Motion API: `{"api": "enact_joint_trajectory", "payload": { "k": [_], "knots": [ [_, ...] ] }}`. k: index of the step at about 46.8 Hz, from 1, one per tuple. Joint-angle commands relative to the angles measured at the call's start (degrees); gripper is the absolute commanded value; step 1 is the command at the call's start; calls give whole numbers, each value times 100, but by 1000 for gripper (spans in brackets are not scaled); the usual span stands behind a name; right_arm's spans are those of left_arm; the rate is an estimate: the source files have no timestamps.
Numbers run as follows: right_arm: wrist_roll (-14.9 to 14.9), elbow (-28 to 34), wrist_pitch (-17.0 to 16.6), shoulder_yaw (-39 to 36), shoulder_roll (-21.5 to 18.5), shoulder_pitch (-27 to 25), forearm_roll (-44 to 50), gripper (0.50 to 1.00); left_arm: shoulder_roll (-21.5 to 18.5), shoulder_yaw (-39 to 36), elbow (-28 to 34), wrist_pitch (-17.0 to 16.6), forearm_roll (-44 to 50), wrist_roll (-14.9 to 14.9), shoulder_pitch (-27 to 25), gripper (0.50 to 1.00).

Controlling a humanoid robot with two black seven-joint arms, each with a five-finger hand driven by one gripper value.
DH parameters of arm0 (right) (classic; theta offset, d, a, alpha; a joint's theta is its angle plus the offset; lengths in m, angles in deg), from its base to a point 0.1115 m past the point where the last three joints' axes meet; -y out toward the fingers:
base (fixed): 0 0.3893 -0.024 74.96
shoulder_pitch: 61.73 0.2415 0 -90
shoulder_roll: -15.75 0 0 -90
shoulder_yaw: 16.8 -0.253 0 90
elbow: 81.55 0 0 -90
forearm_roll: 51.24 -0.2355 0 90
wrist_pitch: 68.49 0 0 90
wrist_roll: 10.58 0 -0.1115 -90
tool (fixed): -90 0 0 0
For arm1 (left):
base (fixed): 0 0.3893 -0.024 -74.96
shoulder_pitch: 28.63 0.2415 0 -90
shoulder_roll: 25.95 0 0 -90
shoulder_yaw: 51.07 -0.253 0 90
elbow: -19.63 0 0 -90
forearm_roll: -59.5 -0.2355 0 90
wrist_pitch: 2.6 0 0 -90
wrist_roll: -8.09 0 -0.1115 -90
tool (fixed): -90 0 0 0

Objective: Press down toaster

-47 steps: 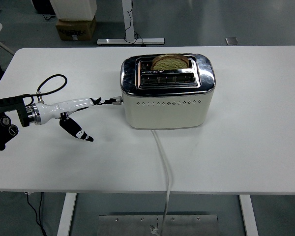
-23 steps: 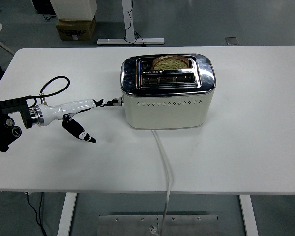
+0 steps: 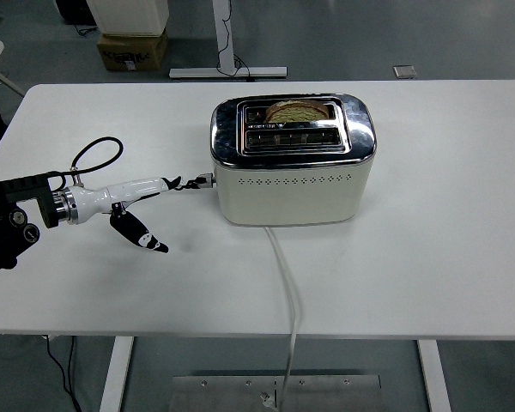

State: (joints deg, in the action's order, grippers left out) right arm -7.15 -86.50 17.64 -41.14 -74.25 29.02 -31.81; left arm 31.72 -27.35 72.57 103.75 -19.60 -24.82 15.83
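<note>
Cream two-slot toaster with chrome top (image 3: 293, 172) sits mid-table, far half. Left hand (image 3: 133, 193) reaches from left edge; fingers (image 3: 189, 182) extended, tips touching small lever (image 3: 206, 179) on toaster's left end. Wide bare white table (image 3: 446, 223) all round.

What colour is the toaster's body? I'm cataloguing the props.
Cream body with a shiny chrome top, on the two-slot toaster; head view shows it best.
</note>
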Motion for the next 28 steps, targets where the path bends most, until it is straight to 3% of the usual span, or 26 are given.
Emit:
{"api": "enact_joint_trajectory", "payload": {
  "k": [1,28],
  "knots": [
    [0,3,0,0,0,-5,0,1000,8,0,-20,-1,0,4,10,1000],
    [0,3,0,0,0,-5,0,998,52,0,-152,-1,0,21,45,1000]
  ]
}}
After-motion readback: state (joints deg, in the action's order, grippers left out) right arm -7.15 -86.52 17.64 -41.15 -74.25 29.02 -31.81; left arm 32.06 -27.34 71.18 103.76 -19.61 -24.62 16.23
